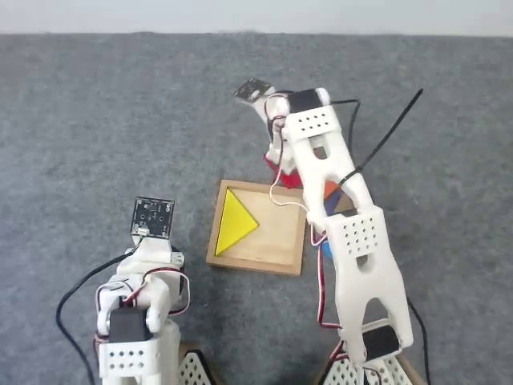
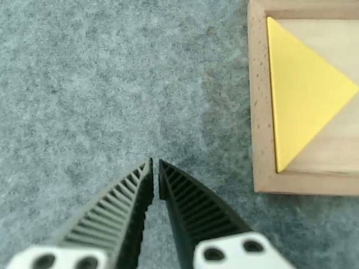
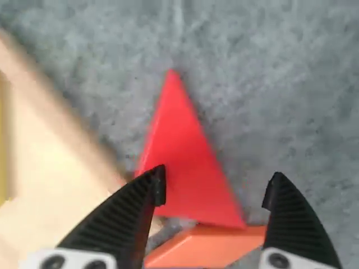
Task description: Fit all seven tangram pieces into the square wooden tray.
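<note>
The square wooden tray (image 1: pixel 290 258) lies mid-table with a yellow triangle (image 1: pixel 235 220) in its left part; the left wrist view shows the tray (image 2: pixel 259 112) and yellow triangle (image 2: pixel 303 84) too. A red triangle (image 3: pixel 182 159) lies on the carpet by the tray's far edge, partly seen under the arm as red (image 1: pixel 287 178). My right gripper (image 3: pixel 216 188) is open just above the red triangle, fingers either side of it. An orange piece (image 3: pixel 202 249) lies close to it. My left gripper (image 2: pixel 155 164) is shut over bare carpet, left of the tray.
Orange and blue pieces (image 1: pixel 329 195) peek out beside the right arm at the tray's right edge. Grey carpet (image 1: pixel 96 120) covers the table, with open room to the left and at the back.
</note>
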You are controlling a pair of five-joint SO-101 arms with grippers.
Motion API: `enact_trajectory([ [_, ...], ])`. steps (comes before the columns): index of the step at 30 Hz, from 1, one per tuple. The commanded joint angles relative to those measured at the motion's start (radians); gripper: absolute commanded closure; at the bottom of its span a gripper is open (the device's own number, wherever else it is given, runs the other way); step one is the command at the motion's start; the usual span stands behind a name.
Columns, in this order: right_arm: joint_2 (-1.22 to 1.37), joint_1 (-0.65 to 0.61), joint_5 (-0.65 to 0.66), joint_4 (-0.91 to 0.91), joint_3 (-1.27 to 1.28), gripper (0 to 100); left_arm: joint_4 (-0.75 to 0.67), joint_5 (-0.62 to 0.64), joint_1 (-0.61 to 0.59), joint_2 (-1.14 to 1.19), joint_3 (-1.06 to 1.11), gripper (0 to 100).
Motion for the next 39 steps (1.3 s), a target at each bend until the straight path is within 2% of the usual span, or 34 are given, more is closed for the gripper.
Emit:
enact_trajectory([
  [1, -0.002, 0.071, -0.091, -0.082, -0.109, 71.4, 0.003, -0.002, 0.005, -0.015, -0.010, 98],
  [9, 0.094, 0.110, -0.044, -0.090, -0.114, 77.2, 0.003, -0.002, 0.005, -0.015, -0.010, 98],
  [13, 0.102, 0.076, -0.005, -0.002, -0.130, 77.2, 0.003, -0.002, 0.005, -0.015, -0.010, 98],
  [23, 0.113, 0.047, -0.012, 0.194, -0.322, 77.2, 0.003, -0.002, 0.005, -0.015, -0.010, 98],
  [29, 0.150, -0.025, -0.012, 0.202, -0.330, 77.2, 0.003, -0.002, 0.005, -0.015, -0.010, 98],
  [35, 0.179, 0.016, -0.023, 0.139, -0.382, 77.2, 0.003, -0.002, 0.005, -0.015, -0.010, 98],
  [39, 0.205, 0.007, -0.025, 0.206, -0.388, 77.2, 0.003, -0.002, 0.005, -0.015, -0.010, 98],
])
